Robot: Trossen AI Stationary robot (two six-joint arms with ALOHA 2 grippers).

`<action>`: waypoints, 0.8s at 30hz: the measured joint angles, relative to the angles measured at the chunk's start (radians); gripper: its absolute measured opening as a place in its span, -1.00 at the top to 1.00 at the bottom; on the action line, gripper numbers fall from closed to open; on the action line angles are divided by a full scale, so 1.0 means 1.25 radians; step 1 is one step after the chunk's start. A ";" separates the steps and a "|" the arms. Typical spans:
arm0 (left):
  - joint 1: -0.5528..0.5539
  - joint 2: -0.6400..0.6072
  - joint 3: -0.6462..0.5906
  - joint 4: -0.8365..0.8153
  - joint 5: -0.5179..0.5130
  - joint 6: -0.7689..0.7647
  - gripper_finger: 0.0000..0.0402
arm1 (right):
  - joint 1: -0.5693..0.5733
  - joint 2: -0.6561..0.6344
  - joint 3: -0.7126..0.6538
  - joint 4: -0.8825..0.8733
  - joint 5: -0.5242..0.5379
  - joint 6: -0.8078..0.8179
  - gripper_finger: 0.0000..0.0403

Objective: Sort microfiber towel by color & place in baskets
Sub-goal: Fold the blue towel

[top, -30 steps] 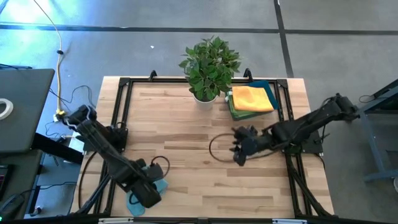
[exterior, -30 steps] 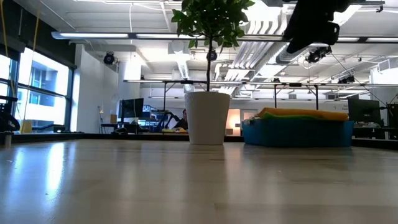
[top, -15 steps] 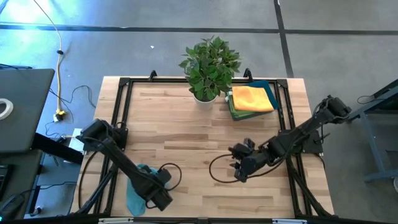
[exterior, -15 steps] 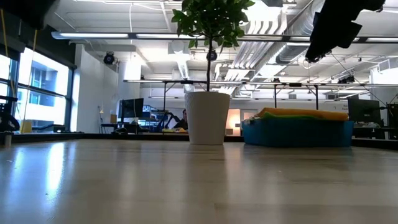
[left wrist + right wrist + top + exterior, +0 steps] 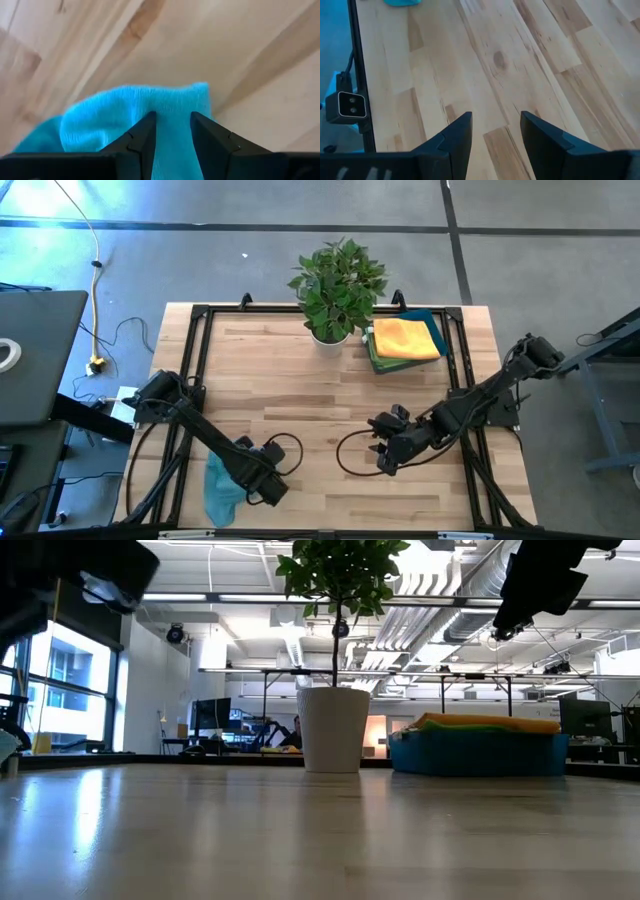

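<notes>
The left wrist view shows the left claw (image 5: 171,132) part open over a fold of a bright blue microfiber towel (image 5: 125,117), the cloth not yet being pinched between the two dark fingers (image 5: 142,137), with bare wood planks behind it. In the high view the same blue towel (image 5: 222,488) is seen lying on the table by the left claw (image 5: 268,482) near the front left of the table (image 5: 300,370), so the step in hand is judged to be the lowering of the open left claw to grip the towel. The dark teal basket (image 5: 437,319) is placed at the far right corner of the table, just beside the potted plant (image 5: 337,285), and a yellow towel (image 5: 405,338) is already laid on top of what appears to be a green one inside it; no second basket can be made out. The right claw (image 5: 386,442) is held over the middle right of the table with its fingers parted and nothing between them, as the right wrist view confirms. For the next move, the towel would need to be gripped, lifted clear of the table and carried diagonally across, past the idle right arm, and a decision is required on where blue belongs, since only one bin is visible.
</notes>
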 joint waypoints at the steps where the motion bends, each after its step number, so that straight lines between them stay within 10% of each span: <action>1: 0.006 0.004 0.000 0.002 -0.003 0.013 0.44 | 0.000 0.000 0.000 0.000 0.000 0.000 0.21; 13: 0.069 0.080 -0.001 0.016 0.028 0.070 0.48 | 0.001 0.000 0.000 0.005 0.000 0.003 0.21; 24: 0.097 0.081 -0.001 0.104 -0.019 0.119 0.97 | -0.001 0.000 0.000 0.005 0.049 0.000 0.21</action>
